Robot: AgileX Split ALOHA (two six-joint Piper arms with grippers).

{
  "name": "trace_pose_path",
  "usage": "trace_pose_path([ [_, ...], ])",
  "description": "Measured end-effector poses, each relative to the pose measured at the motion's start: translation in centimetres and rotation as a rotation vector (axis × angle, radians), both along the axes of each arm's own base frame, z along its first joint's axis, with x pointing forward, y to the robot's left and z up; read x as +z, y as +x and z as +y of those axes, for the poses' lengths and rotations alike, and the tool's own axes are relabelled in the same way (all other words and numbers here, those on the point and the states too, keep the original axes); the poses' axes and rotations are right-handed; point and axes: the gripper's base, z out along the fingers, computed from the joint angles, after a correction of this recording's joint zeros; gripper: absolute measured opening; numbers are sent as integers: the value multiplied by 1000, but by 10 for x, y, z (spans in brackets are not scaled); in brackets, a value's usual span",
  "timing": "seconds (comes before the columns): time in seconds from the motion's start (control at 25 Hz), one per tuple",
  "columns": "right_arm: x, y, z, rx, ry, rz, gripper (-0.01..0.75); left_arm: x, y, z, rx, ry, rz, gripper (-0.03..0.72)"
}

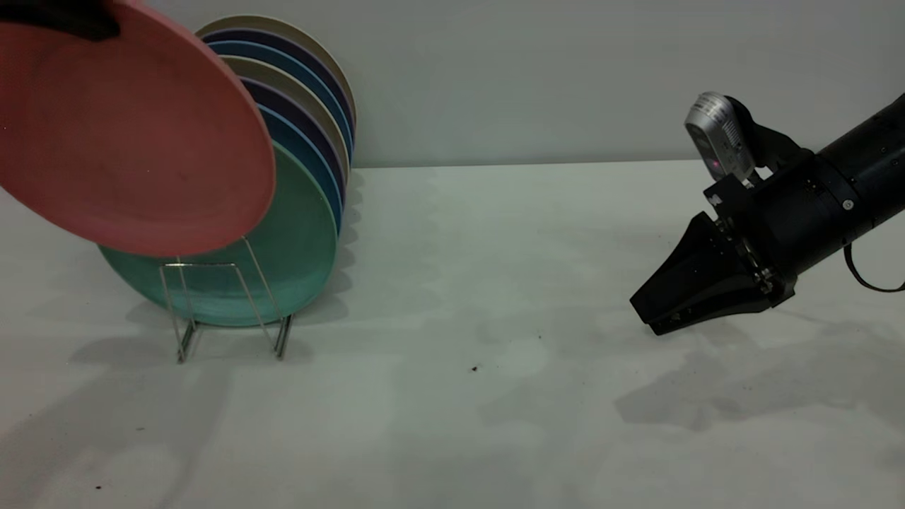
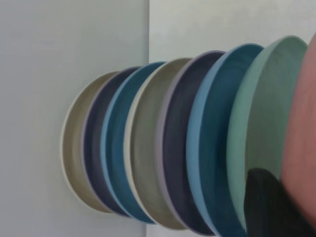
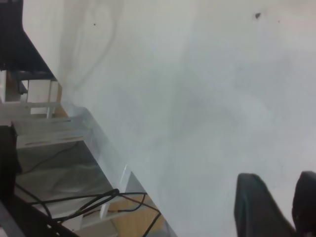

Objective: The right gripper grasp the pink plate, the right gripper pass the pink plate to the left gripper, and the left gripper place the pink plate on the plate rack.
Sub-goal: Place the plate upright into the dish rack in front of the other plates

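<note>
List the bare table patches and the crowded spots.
Free: the table between the plate rack and the right end effector, and the whole near strip. Crowded: the left, where the left end effector holds the pink plate over the rack's stacked plates.

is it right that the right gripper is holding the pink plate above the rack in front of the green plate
Not quite: the exterior view shows the left gripper holding the pink plate; the right gripper is empty, far off. The rest stands: it hangs above the plate rack, before the green plate.
</note>
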Motion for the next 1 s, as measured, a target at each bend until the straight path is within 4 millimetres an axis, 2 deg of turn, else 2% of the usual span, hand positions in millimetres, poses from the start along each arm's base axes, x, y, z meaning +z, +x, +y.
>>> trace_pose_path([
  [0.44, -1, 0, 0, -4, -6, -2, 217, -6, 7, 1, 36, -11, -9, 79],
  [0.64, -13, -2, 0, -4, -6, 31, 223, -5, 7, 1, 33, -13, -6, 79],
  [0.8, -25, -4, 0, -4, -6, 64, 229, 2, 10, -1, 10, -23, -6, 79],
  [1.0, -29, -5, 0, -5, -6, 76, 234, 14, 15, -5, -30, -48, 7, 79],
])
